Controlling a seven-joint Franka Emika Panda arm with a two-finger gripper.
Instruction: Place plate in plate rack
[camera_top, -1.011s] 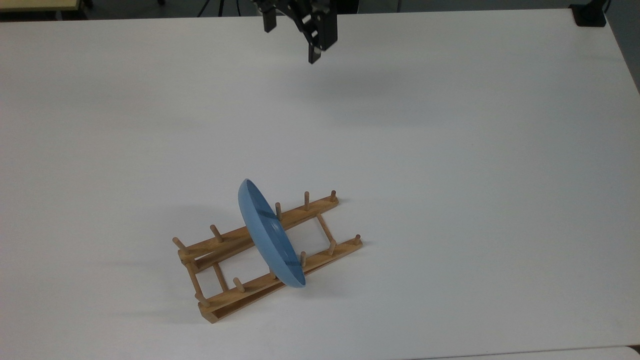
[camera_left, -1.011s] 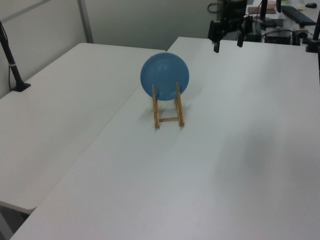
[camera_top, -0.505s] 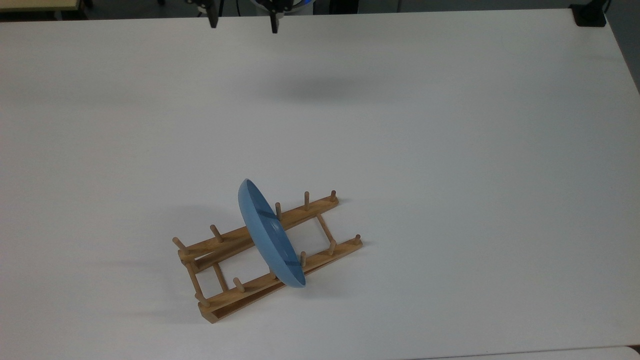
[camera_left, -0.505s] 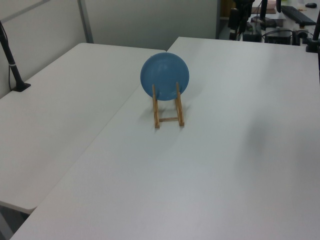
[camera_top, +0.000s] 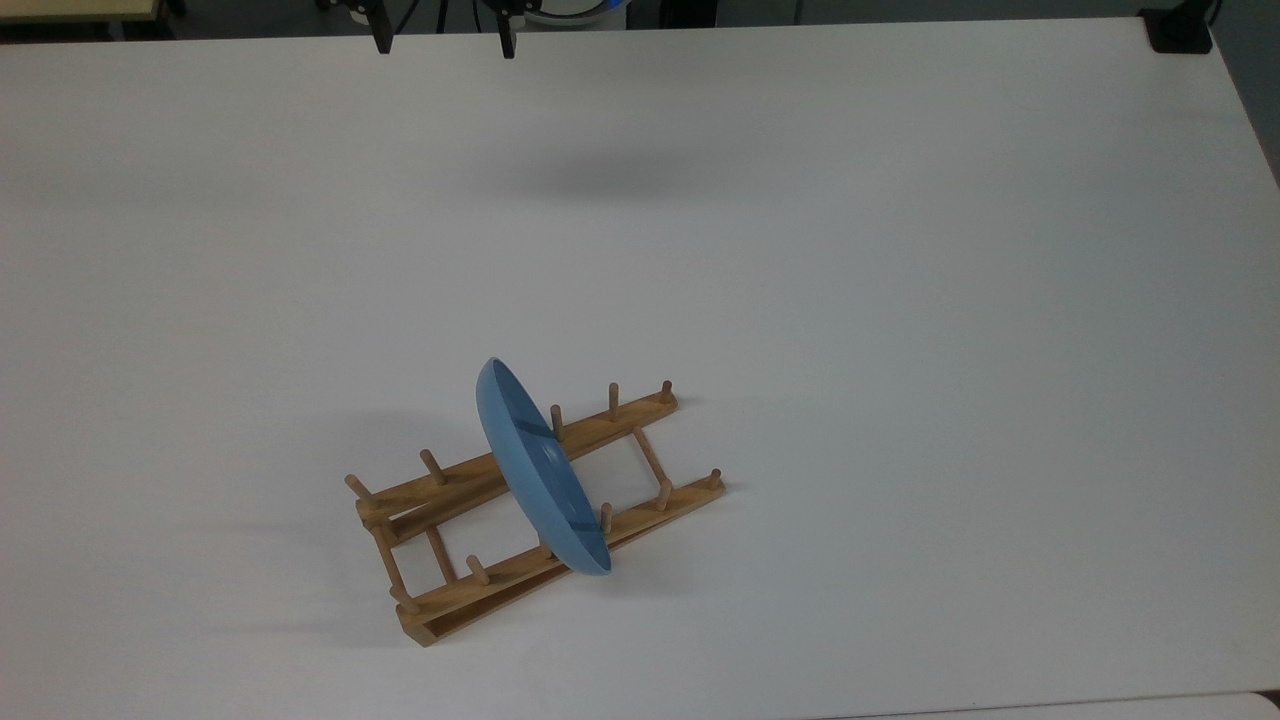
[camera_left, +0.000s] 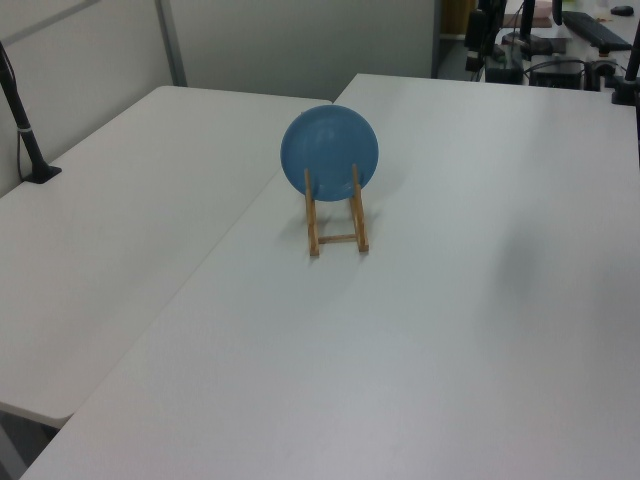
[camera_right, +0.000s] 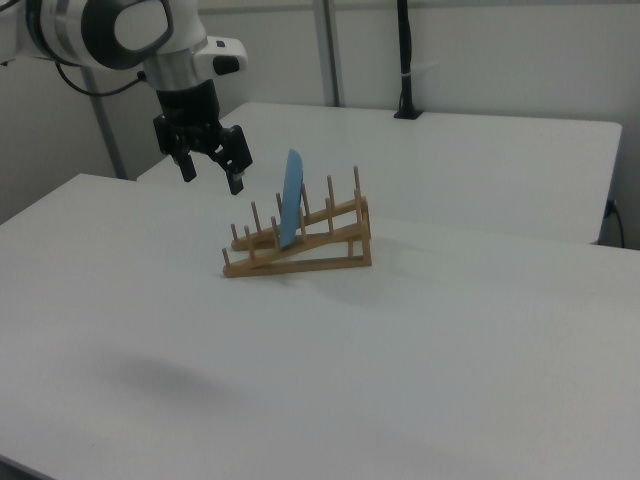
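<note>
The light-blue plate (camera_top: 540, 470) stands on edge between the pegs of the wooden plate rack (camera_top: 450, 482), leaning slightly. The left view shows the plate (camera_left: 329, 152) face-on at about the middle of the rack (camera_left: 336, 238). In the right view the plate (camera_right: 292, 200) sits upright in the sloping rack (camera_right: 300, 256). My gripper (camera_top: 445, 46) hangs at the top view's upper edge, far from the rack, open and empty. In the right view the gripper (camera_right: 212, 177) is in the air to the left of the rack, apart from the plate.
The white table (camera_top: 900, 350) spreads wide around the rack. A black clamp (camera_top: 1180, 30) sits at its far right corner in the top view. A second white table (camera_left: 110, 230) adjoins on the left view's left, with a black post (camera_left: 25, 125) on it.
The gripper has moved toward the top view's upper left, away from the rack, and has turned so both fingers show side by side. Plate and rack have not moved.
</note>
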